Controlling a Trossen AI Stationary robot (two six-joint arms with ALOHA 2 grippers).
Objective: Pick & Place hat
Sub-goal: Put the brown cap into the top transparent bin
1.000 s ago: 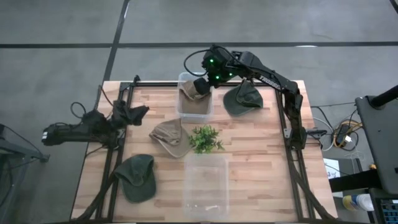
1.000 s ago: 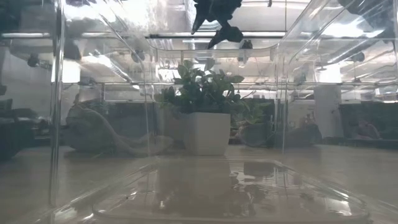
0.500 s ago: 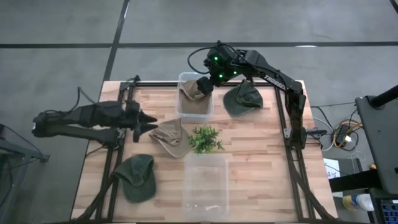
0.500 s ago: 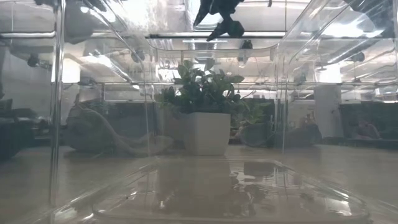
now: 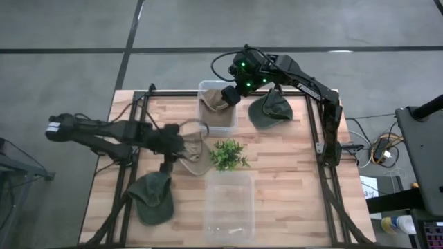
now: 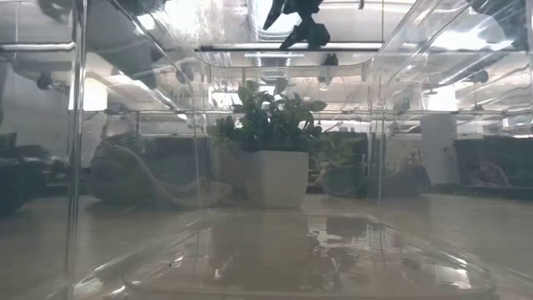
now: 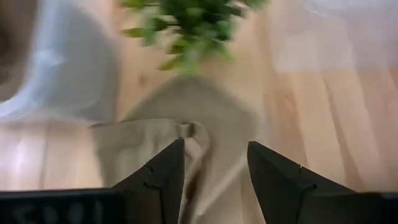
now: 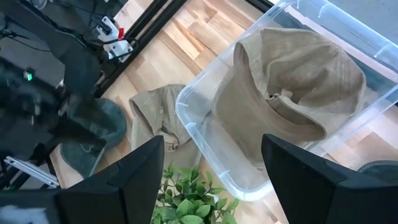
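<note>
A tan hat [image 5: 192, 153] lies flat on the table left of the plant. My left gripper [image 7: 216, 146] is open well above it, its fingers on either side of a crease in the hat [image 7: 186, 134]. A second tan hat [image 8: 292, 81] lies inside the clear far bin [image 5: 216, 122]. My right gripper [image 8: 212, 143] is open above that bin, also seen high in the low view [image 6: 297, 21]. One green hat [image 5: 154, 198] lies at the near left, another [image 5: 270, 109] at the far right.
A small potted plant [image 5: 227, 153] stands mid-table, right of the loose tan hat. A larger clear bin [image 5: 230, 207] sits at the near edge, filling the low view [image 6: 275, 250]. Black frame rails [image 5: 129, 181] run along both table sides.
My left arm has swung from the table's left edge toward the middle, and its gripper has come over the loose tan hat. My right gripper has risen a little and stayed above the far bin. The hats have stayed where they were.
</note>
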